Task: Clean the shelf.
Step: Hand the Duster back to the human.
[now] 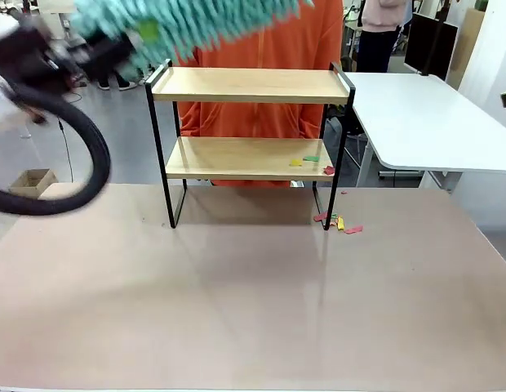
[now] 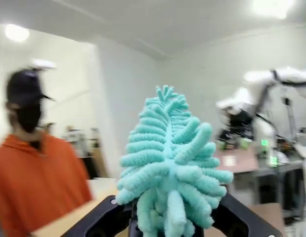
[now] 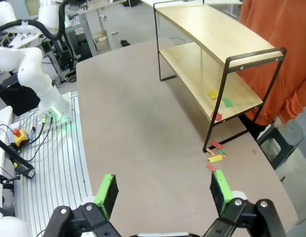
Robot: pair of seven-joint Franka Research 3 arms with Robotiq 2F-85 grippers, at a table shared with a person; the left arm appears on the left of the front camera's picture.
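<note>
The shelf (image 1: 251, 86) stands at the far middle of the table, two light wooden boards in a thin black frame. Small coloured scraps (image 1: 310, 161) lie on the right end of its lower board, and more scraps (image 1: 338, 222) lie on the table by its right front leg. My left gripper (image 2: 170, 222) is shut on a teal fluffy duster (image 2: 170, 163), held high above the shelf's left end, where the duster (image 1: 179, 23) blurs across the top of the front view. My right gripper (image 3: 163, 190) hangs open above the table, right of the shelf (image 3: 217, 54).
A person in an orange top (image 1: 261, 49) stands right behind the shelf. A second white table (image 1: 424, 114) sits at the far right. The brown tabletop (image 1: 253, 302) in front of the shelf is bare. A cardboard box (image 1: 31, 181) is on the floor at left.
</note>
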